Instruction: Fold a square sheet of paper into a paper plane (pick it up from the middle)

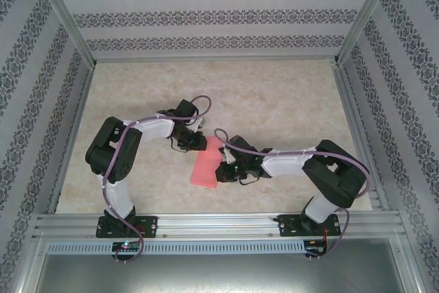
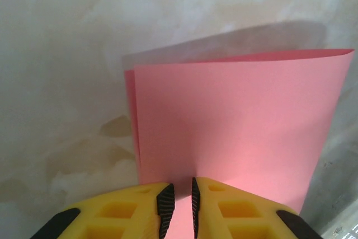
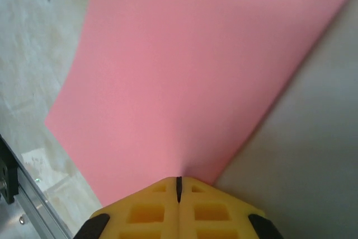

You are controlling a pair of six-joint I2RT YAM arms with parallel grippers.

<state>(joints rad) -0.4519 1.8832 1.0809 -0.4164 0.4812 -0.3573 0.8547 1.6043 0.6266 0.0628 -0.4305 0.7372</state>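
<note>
square sheet of paper (image 1: 204, 168) folded loosely double, lying on table (image 1: 288, 101) middle, nearer near edge. left gripper (image 2: 180, 187) narrowed, holding paper down, pink between pads. right gripper (image 3: 179, 182) clenched tight on one paper edge.

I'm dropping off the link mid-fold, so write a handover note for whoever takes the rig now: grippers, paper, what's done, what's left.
Left gripper: part shut, holding down the square sheet of paper, with a thin slit between its pads.
Right gripper: shut on one edge of the same sheet.
Paper: lying between both arms at the near middle of the table. It is doubled over, with two layers showing at one edge in the left wrist view.
Done: sheet gripped and a first fold seemingly begun. No pressed crease can be seen.
Left: crease it, then fold the nose and wings. There is no dart shape yet.
</note>
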